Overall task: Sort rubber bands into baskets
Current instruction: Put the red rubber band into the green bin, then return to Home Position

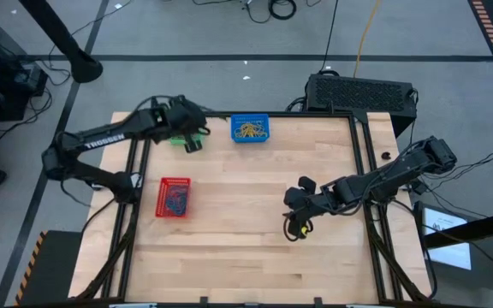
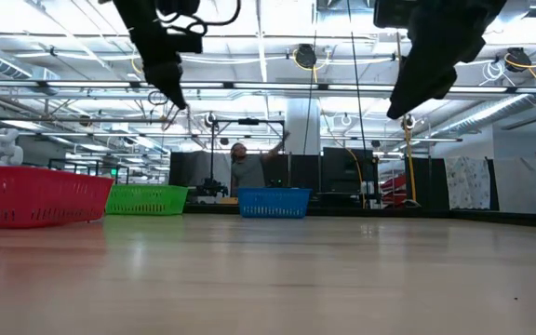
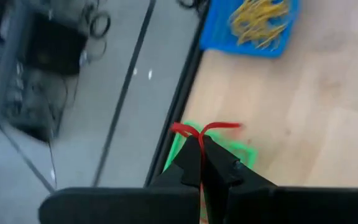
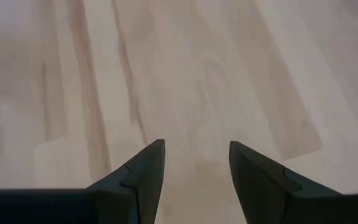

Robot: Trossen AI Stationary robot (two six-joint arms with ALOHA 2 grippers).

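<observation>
My left gripper (image 3: 201,140) is shut on a red rubber band (image 3: 191,129) above the green basket (image 3: 246,151), at the table's far left (image 1: 191,137). The blue basket (image 1: 250,128) at the far edge holds yellow-tan bands (image 3: 257,22). The red basket (image 1: 175,197) at the left holds dark blue-grey bands. My right gripper (image 4: 194,146) is open and empty, above bare wood right of the table's centre (image 1: 296,224). In the low view both grippers hang well above the table, the left (image 2: 170,98) and the right (image 2: 403,107). My left gripper pinches the red rubber band between its two fingertips; the band's loop (image 3: 219,126) sticks out past the tips. The band is lifted clear, above the green basket. How much of the band lies between the fingers is hidden by the fingers themselves.
The baskets stand in the low view from left to right: red (image 2: 35,197), green (image 2: 147,199), blue (image 2: 274,202). Black frame rails (image 1: 362,171) run along the table's sides. Bare wood (image 1: 255,248) fills the middle and near part. A person (image 2: 245,167) stands far behind the table.
</observation>
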